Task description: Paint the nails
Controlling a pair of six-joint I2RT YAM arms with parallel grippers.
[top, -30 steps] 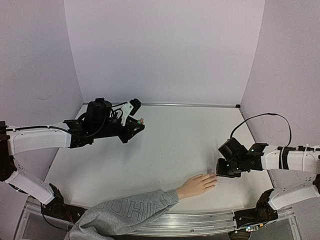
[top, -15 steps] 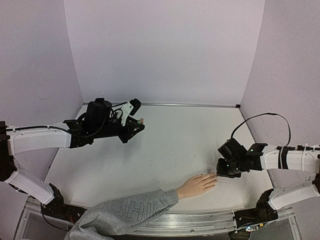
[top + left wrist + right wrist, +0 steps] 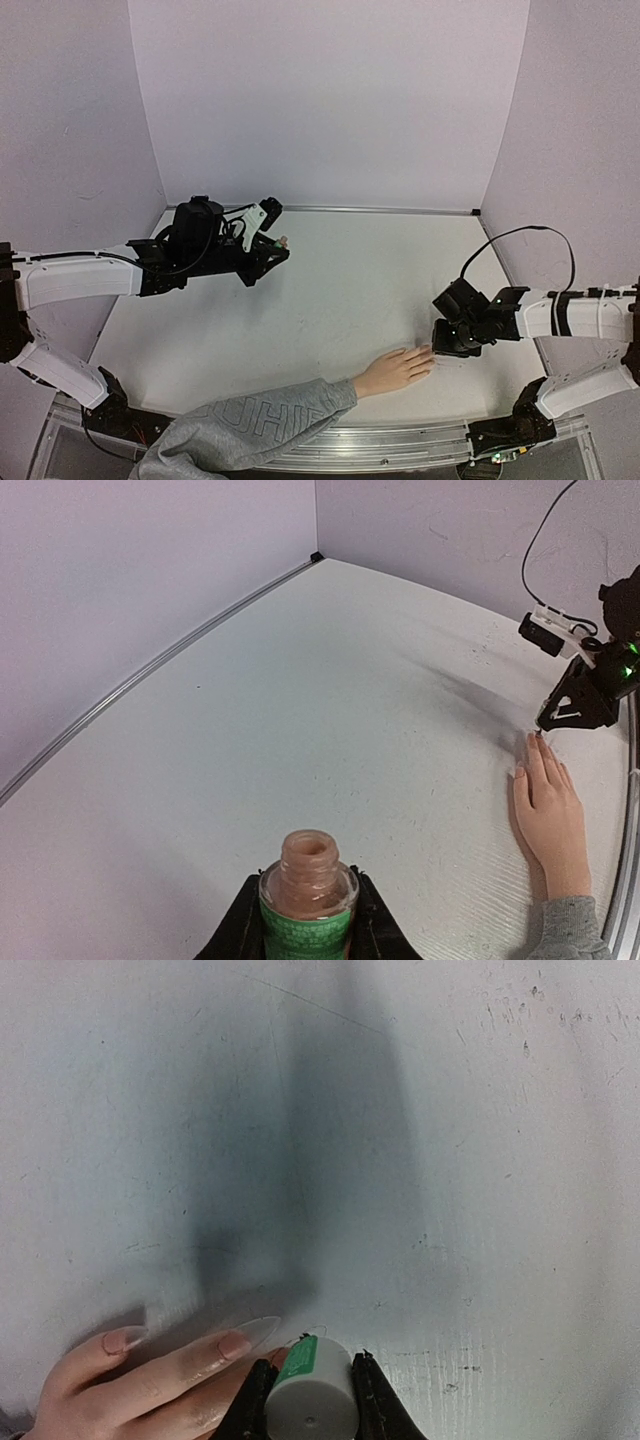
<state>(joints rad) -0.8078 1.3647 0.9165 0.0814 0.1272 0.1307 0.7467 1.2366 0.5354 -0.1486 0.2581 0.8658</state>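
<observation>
the nails [image 3: 237, 1342] lie on the mannequin hand [image 3: 393, 371], flat near the table's [image 3: 330, 300] front edge. the right gripper [image 3: 443, 346] clamps the brush cap [image 3: 308, 1400] just beside them; the bristles seem hidden. stroke lightly along each nail. the left gripper [image 3: 308, 938] grips the open bottle [image 3: 308, 880], well apart.

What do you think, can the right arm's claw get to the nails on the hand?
Probably yes. The right claw, shut on a white cap, sits right at the fingertips of the hand, beside the nails, with nothing between them.
</observation>
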